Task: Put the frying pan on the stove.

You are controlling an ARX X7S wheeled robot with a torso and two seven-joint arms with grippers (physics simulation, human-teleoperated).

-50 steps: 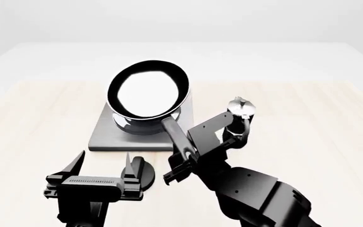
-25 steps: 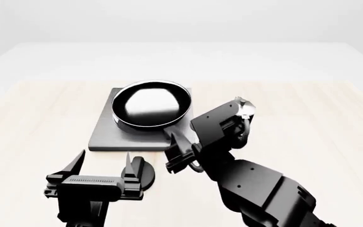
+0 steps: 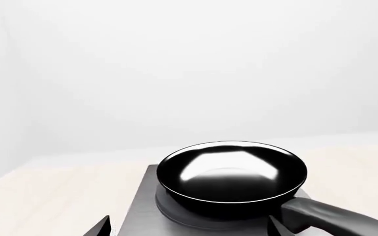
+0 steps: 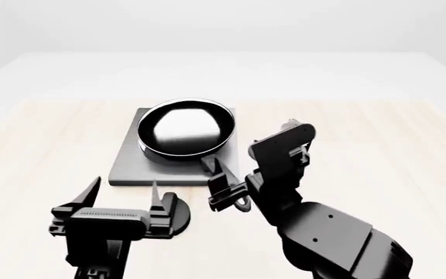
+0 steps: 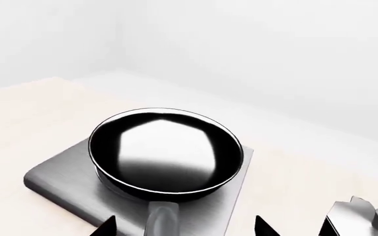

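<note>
Nearest the robot in the head view, the left gripper [image 4: 125, 200] hangs low at about 7 o'clock, its two pointed fingers spread wide with nothing between them, and a small black round knob [image 4: 178, 214] sits on the wooden table [image 4: 45, 151] just beside its right finger. At about 5 o'clock the bulky right arm rises from the lower edge and bends toward the centre, ending in the right gripper [image 4: 225, 187], which sits at the end of the pan's handle; in the right wrist view the handle runs down between the two finger tips, which stand apart on either side of it, so the jaws look released rather than clamped, though actual contact cannot be told. Behind the right wrist, at about 2 o'clock, the silver top of a moka pot [image 4: 294, 125] shows, mostly hidden by the arm. Farther out, toward 12 o'clock, the frying pan [image 4: 186, 128] rests flat on the stove [image 4: 130, 165], covering the plate's far half, its handle pointing back at 5 o'clock over the stove's near right corner.
</note>
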